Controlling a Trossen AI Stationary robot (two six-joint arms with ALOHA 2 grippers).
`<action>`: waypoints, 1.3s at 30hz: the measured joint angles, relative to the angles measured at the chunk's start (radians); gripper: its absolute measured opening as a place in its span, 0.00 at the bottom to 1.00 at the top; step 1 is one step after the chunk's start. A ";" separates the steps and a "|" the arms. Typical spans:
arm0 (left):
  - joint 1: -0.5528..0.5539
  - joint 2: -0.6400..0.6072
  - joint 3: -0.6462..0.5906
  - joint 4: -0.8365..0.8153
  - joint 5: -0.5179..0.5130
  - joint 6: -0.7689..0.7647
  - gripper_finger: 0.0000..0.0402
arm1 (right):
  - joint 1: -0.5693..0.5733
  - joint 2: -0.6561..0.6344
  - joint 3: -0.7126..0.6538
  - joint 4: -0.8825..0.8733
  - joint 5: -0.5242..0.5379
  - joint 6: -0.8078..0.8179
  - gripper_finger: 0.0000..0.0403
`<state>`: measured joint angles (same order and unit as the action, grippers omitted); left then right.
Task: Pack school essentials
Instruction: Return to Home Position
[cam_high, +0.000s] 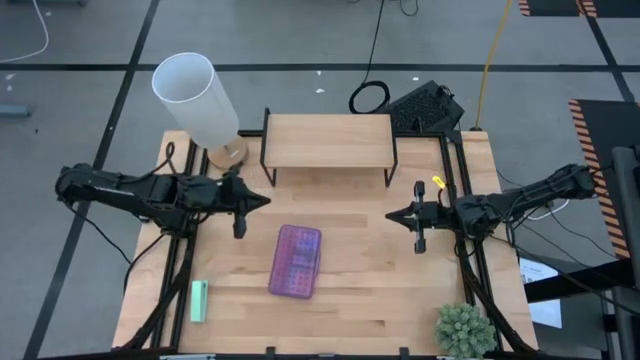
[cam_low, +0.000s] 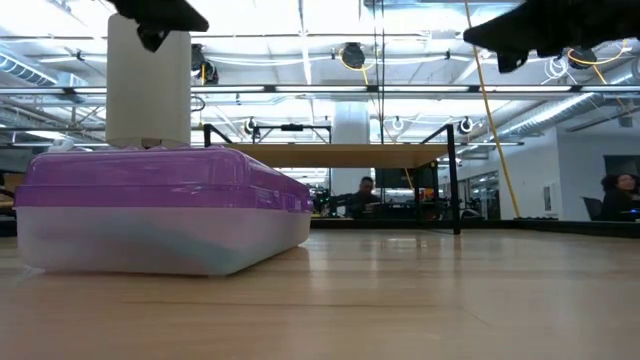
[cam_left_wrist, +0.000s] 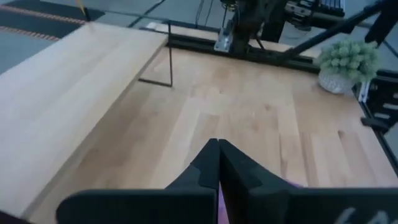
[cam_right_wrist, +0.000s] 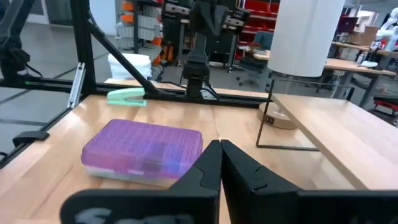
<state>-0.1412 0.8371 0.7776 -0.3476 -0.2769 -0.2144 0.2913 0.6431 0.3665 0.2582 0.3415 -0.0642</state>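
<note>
A purple studded case (cam_high: 296, 260) with a clear lower half (cam_low: 165, 240) lies shut and flat on the wooden table's middle. What is inside it does not show. A tiny yellow piece (cam_high: 437, 183) lies near the right arm. The other school essentials are out of view. My left gripper (cam_high: 262, 202) hovers shut above the table, to the far left of the case, its fingers (cam_left_wrist: 208, 168) closed together. My right gripper (cam_high: 392, 215) hovers shut to the right of the case, pointing toward the case (cam_right_wrist: 143, 149).
A mint-green stapler (cam_high: 199, 300) lies at the near left. A white lamp (cam_high: 197, 98) stands at the far left beside a low wooden shelf (cam_high: 328, 140) on black legs. A small potted plant (cam_high: 465, 330) sits at the near right corner. Bare table lies between the case and my right gripper.
</note>
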 joint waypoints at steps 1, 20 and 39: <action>-0.002 -0.010 -0.008 -0.008 0.003 0.000 0.01 | 0.000 -0.001 -0.017 0.021 0.003 0.000 0.00; -0.006 -0.080 -0.188 0.035 0.050 -0.015 0.01 | -0.002 -0.118 -0.256 0.196 -0.168 0.057 0.00; -0.006 -0.385 -0.481 0.246 0.075 0.000 0.00 | -0.002 -0.352 -0.336 0.099 -0.218 0.101 0.00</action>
<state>-0.1474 0.4521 0.2967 -0.1021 -0.2016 -0.2140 0.2893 0.2915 0.0309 0.3572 0.1235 0.0368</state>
